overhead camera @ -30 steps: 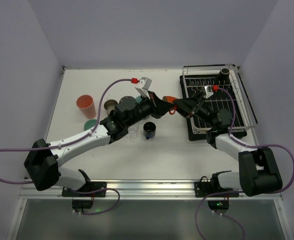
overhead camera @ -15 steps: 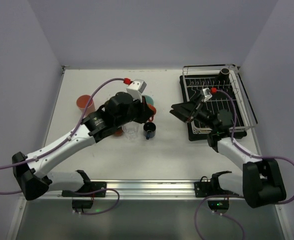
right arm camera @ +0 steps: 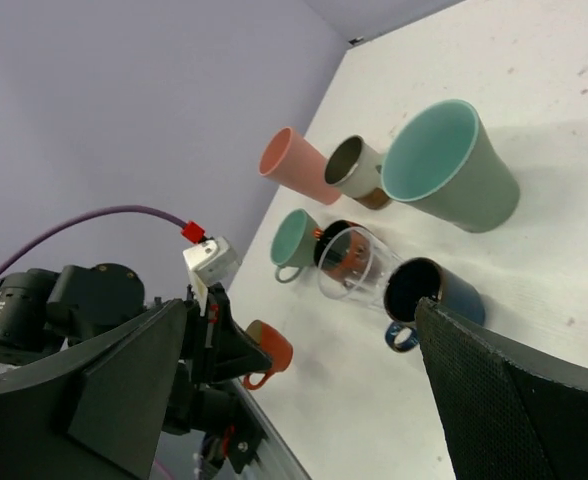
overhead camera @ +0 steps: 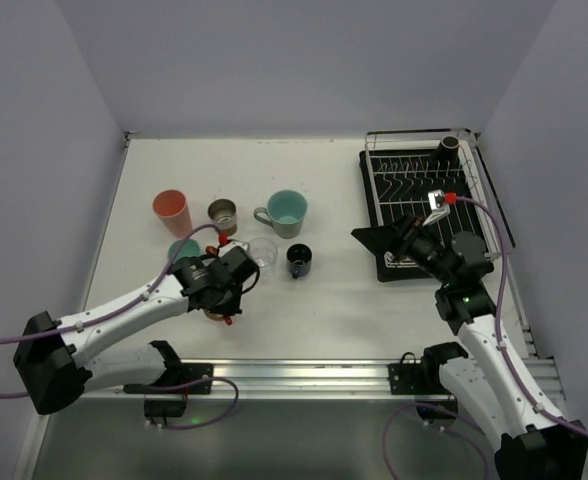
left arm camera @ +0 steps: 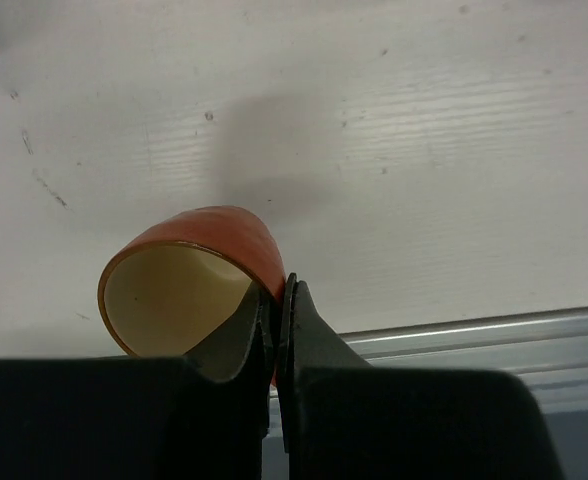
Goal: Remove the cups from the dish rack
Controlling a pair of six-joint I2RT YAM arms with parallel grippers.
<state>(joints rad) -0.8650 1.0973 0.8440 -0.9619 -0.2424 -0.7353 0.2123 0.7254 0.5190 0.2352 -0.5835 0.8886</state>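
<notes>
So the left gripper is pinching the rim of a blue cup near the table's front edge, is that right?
Not quite: the cup in the left gripper is orange, not blue; the left wrist view shows it.

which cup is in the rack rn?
The dark cup in the dish rack's far right corner; every other cup is outside it.

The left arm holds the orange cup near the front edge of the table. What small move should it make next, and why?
Probably ease the orange cup down onto the table, keeping clear of the metal rail. The fingers of the left gripper pinch the cup's wall, the cup looks tilted and off the surface, and the rail is close by.
</notes>
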